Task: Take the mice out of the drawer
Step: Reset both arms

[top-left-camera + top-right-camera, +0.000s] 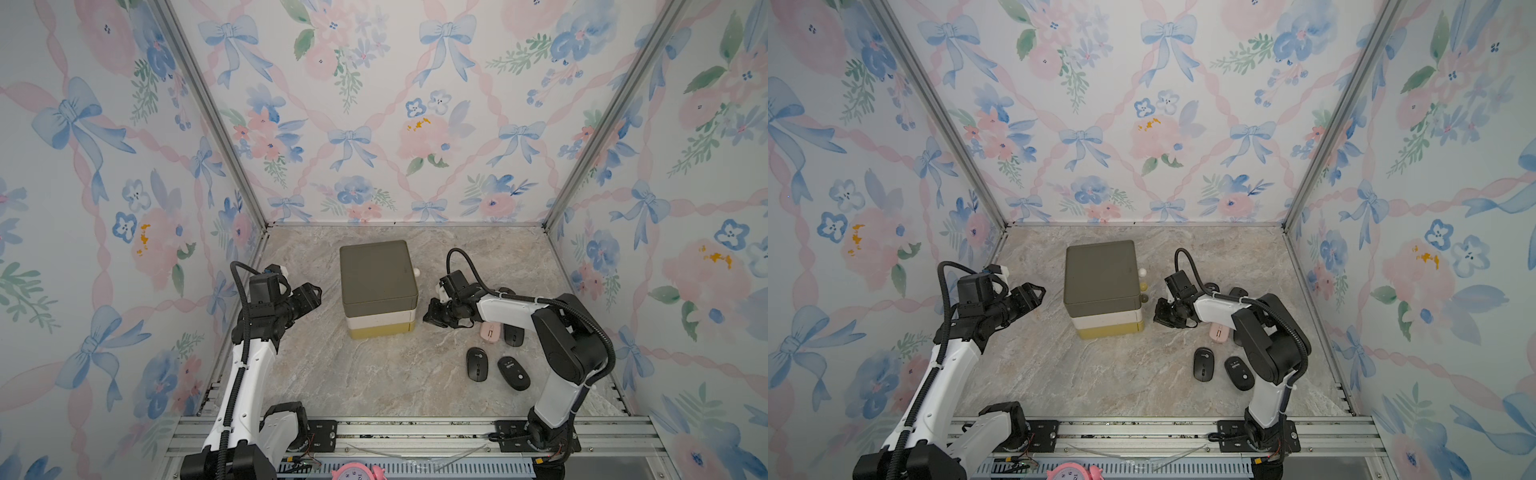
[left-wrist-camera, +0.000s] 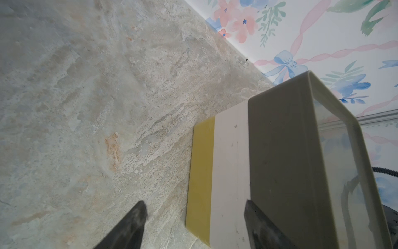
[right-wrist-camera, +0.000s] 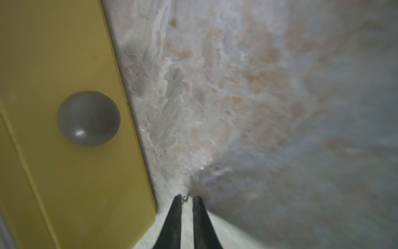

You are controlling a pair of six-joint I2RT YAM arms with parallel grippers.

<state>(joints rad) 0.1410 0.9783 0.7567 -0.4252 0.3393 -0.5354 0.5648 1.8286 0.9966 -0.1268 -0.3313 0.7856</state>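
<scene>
In a top view the mice lie out on the marble tabletop (image 1: 374,382), right of the closed drawer unit (image 1: 378,282): a black mouse (image 1: 476,364) beside a second black mouse (image 1: 513,372), their white print unreadable; a pink mouse (image 1: 489,331) and a third black mouse (image 1: 514,335), partly hidden by the right arm (image 1: 557,332); the left gripper (image 1: 309,297) is stretched towards the unit, apart from it. Left wrist view: its jaws are spread, empty. Right wrist view: the right gripper (image 3: 187,200) is pinched together on nothing, low beside the yellow drawer (image 3: 64,64) and its grey knob (image 3: 88,118).

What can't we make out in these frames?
Drawer unit insides: both top views, drawers look shut, walls hide contents.
Pink mouse: top views, right arm covers its far end.
Black mouse beside it: same arm hides part.
Labelled black mouse: print too small to read.
Right wrist view: tabletop blurred.
</scene>
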